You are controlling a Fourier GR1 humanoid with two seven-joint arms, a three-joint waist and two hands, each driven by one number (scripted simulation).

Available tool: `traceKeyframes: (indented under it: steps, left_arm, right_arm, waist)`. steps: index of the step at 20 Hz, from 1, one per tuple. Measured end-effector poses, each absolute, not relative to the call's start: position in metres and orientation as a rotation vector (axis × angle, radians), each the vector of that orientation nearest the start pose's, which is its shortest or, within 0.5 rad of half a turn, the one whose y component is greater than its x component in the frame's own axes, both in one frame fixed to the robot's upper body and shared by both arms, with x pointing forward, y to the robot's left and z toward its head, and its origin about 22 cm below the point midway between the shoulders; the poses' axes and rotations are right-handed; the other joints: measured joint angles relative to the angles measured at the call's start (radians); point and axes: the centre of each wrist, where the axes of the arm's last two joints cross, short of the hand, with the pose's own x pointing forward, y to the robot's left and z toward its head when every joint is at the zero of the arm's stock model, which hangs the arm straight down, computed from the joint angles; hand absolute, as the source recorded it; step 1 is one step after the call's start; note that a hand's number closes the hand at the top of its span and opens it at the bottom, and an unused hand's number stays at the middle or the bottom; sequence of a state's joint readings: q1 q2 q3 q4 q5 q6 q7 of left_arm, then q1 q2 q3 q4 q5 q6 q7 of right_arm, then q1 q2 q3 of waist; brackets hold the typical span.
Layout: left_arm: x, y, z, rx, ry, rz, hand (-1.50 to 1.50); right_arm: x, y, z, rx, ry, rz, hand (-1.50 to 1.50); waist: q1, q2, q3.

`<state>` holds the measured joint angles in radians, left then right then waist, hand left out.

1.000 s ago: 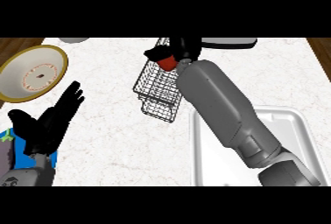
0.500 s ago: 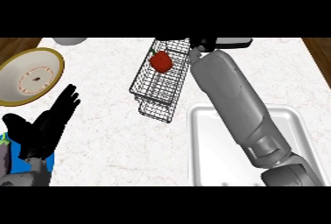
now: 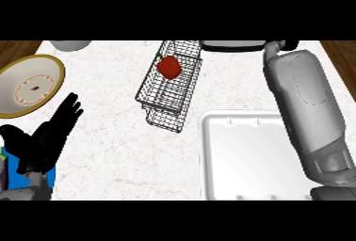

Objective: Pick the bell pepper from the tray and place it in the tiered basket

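Tabletop [image 3: 111,155]: a pale marbled surface is filling most of the head view, with brown wood showing at its far left and far right corners.
Right forearm [image 3: 309,113]: the grey arm is running from the near right edge up along the right side to the far edge; its hand is passing out of sight at the top, so I cannot tell how its fingers are set.
Tray [image 3: 230,160]: a white tray is sitting at the near right of the tabletop, its right part lying under the forearm and its bare floor showing.
Tiered basket [image 3: 167,101]: a dark wire basket is standing at the far middle of the tabletop, slanting from the far edge toward the near left, its near end passing left of the tray's far left corner.
Plate [image 3: 28,87]: a cream plate with a yellow rim is lying at the far left edge, well apart from the basket.
Left hand [image 3: 45,141]: the black hand is resting at the near left edge, fingers straight, spread and pointing up, holding nothing.
Bell pepper [image 3: 169,67]: the red pepper is lying inside the basket, in its upper part near the far edge; it is probably in the top tier, though the wires are making that hard to judge.
Grey object [image 3: 69,44]: a small rounded grey shape is peeking in at the far left edge, above the plate.
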<state>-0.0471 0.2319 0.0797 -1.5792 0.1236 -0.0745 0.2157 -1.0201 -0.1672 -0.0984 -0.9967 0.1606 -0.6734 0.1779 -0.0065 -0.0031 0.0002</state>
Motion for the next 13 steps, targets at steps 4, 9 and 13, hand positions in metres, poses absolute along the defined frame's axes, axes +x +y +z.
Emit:
traceKeyframes:
  steps: [4,9,13]
  left_arm:
    - [0.251,0.298,0.032,0.083,-1.415,-0.081,0.00]
    - [0.247,0.299,0.030,0.078,-1.412,-0.080,0.00]
    - [0.253,0.294,0.041,0.079,-1.418,-0.084,0.00]
  right_arm:
    - [0.416,-0.215,0.204,-0.538,-1.853,-0.345,-1.50]
    - [0.389,-0.285,0.212,-0.568,-1.859,-0.369,-1.50]
    - [0.367,-0.332,0.218,-0.589,-1.859,-0.371,-1.50]
  waist:
    - [-0.005,-0.001,0.000]
    - [-0.006,-0.001,0.000]
    - [-0.003,0.000,0.000]
